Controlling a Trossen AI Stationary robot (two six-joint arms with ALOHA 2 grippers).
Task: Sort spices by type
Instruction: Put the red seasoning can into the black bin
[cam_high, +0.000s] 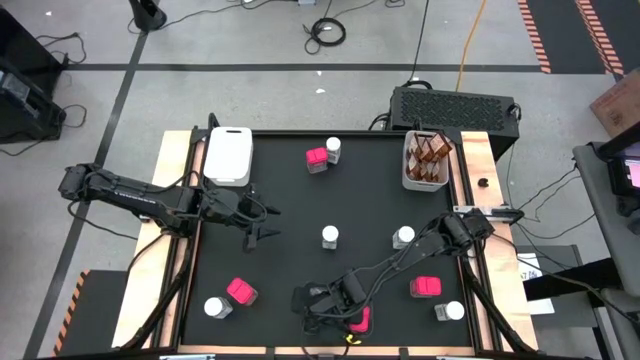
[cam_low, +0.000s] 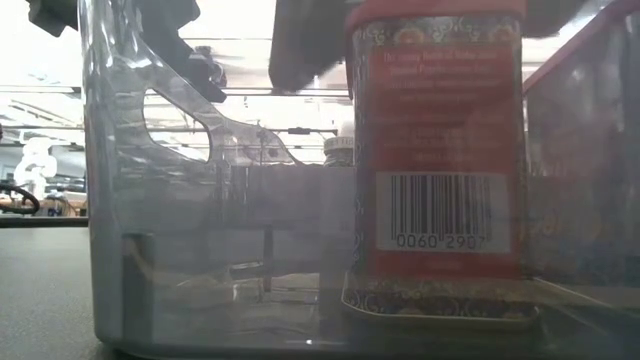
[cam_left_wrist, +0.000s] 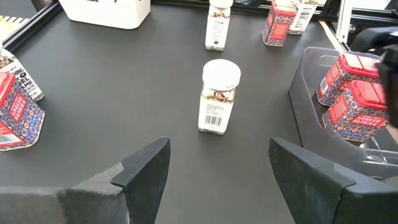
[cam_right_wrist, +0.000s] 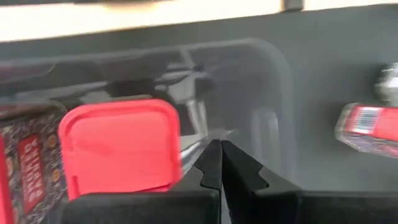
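Observation:
The spices stand scattered on the black table. Pink-topped boxes and white-lidded clear jars are spread about. Brown jars fill a tray at the back right. My right gripper is shut on nothing, above a clear tray beside a pink-topped box. The left wrist view has two such boxes in that tray. My left gripper is open, facing a white-lidded jar a short way off.
A white lidded tray sits at the back left. In the low view the clear tray's wall and a red tin fill the picture. Another jar stands near the front right corner. Wooden rails edge the table.

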